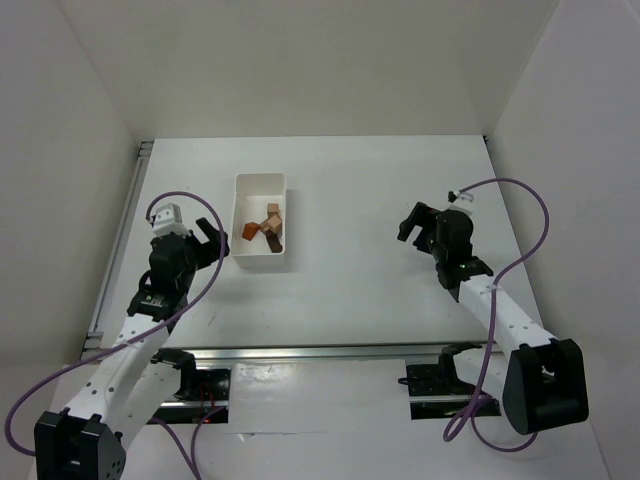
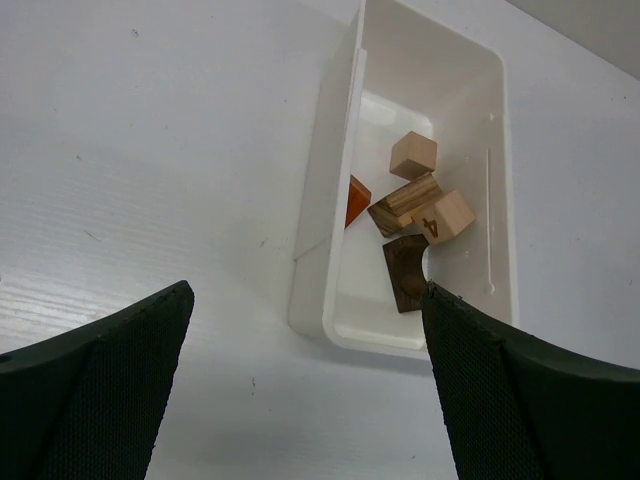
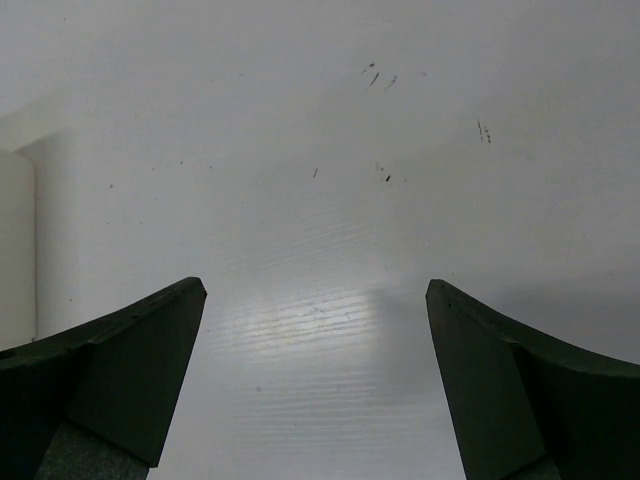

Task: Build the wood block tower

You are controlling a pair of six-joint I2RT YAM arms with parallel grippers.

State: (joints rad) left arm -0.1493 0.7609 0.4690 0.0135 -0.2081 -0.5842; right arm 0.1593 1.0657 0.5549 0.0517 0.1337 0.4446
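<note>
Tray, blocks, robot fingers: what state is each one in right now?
white tray: upright on the table, holding the blocks.
tan cubes: two, loose in the tray, not stacked.
dark arch piece: lying in the tray, not built on.
orange-red piece: by the tray's wall, partly hidden.
left fingers: wide open, empty, at the tray's near end.
right fingers: wide open, empty, above the table.

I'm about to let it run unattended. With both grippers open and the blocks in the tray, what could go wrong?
The blocks lie bunched together in the white tray, so the left gripper could knock neighbours or pinch two. The orange-red piece sits right by the tray wall; a finger might hit the wall and shove the tray.
</note>
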